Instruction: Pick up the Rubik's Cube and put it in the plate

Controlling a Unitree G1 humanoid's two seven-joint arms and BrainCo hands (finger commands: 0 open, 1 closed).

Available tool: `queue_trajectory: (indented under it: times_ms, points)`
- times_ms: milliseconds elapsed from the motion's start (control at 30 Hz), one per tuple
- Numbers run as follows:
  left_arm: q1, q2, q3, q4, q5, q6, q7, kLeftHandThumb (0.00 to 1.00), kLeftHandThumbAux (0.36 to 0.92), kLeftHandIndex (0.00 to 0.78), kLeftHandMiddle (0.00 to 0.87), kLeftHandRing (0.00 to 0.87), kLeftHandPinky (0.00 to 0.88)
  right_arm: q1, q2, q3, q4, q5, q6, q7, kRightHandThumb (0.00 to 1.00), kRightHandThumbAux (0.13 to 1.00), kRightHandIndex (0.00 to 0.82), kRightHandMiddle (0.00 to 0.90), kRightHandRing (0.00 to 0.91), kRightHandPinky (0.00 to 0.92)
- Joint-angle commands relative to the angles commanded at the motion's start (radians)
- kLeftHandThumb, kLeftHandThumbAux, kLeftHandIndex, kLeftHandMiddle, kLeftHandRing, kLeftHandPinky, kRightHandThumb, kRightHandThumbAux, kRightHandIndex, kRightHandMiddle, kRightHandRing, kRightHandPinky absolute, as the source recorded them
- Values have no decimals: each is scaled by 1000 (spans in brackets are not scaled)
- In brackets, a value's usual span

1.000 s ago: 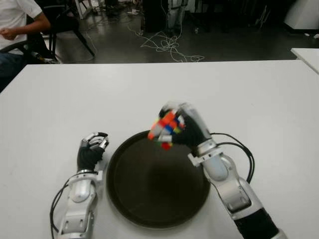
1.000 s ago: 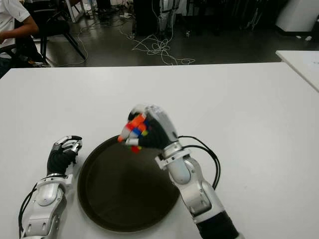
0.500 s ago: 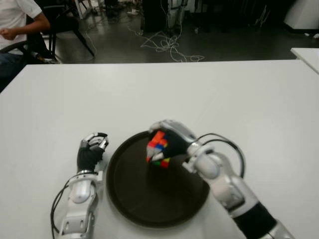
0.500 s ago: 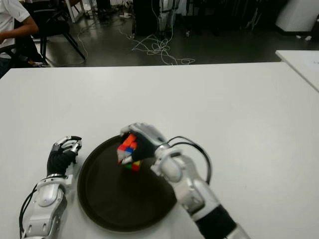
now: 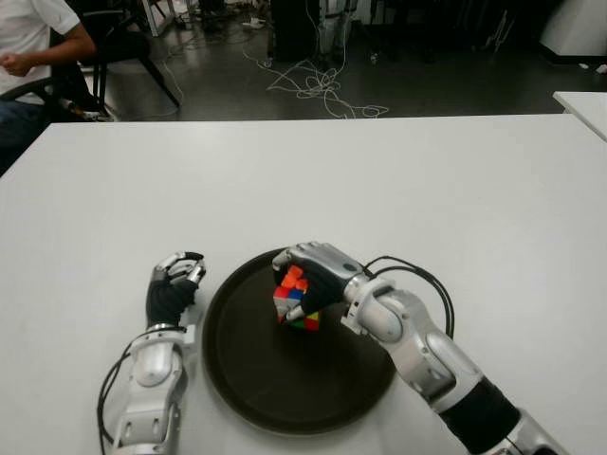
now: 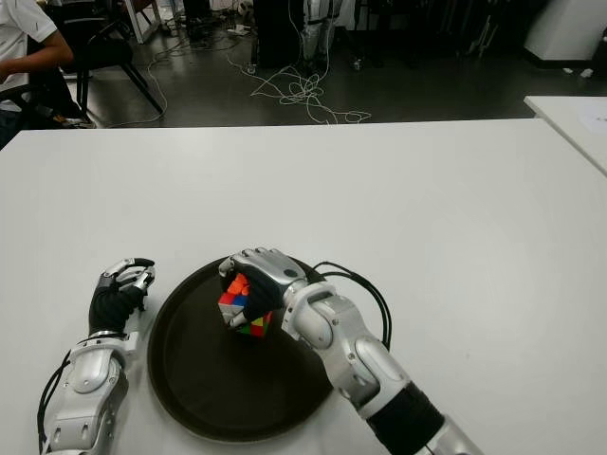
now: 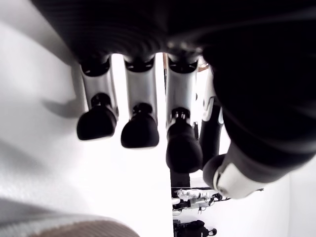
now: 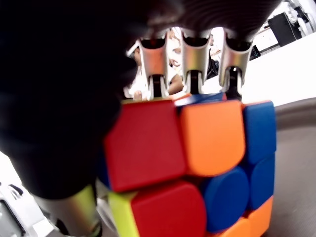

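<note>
White table (image 5: 455, 190) first, then the dark round plate (image 5: 256, 398) near its front edge, then the two hands and the cube.

The right hand (image 5: 318, 275) reaches in over the plate's far half and is wrapped around the cube (image 5: 296, 301), fingers (image 8: 193, 74) curled over its top and far face, thumb on the near side. The cube sits low over the plate's floor; whether it touches yet I cannot tell.

The left hand (image 5: 174, 289) shows just left of the plate, fingers loosely curled and holding nothing.

The cube looks like hard, smooth plastic: probably light, rigid, a little slippery, and its layers may twist, so opposite flat faces are the safest hold.
</note>
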Motion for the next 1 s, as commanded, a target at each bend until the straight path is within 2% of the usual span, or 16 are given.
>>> queue_trajectory:
  times_ms: [300,667,800,1000]
  points:
    - [1,1,1,1,-1,-10,-10,706,707,442,806,816,799,-7,-7,14,1,-16,13,25,286,863,568,759,780,791]
    - [2,6,-1,2,1,-15,-24,707,706,443,806,813,794,-2,4,1,27,5,-12,-16,152,895,564,733,754,761]
    - [-2,8,0,7,9,-5,-14,707,706,443,802,814,802,10,19,-10,36,9,-36,-82,139,896,587,739,756,760]
    - [1,9,-1,6,14,-7,-15,707,706,443,798,814,802,14,24,-13,47,19,-58,-120,125,900,616,758,770,763]
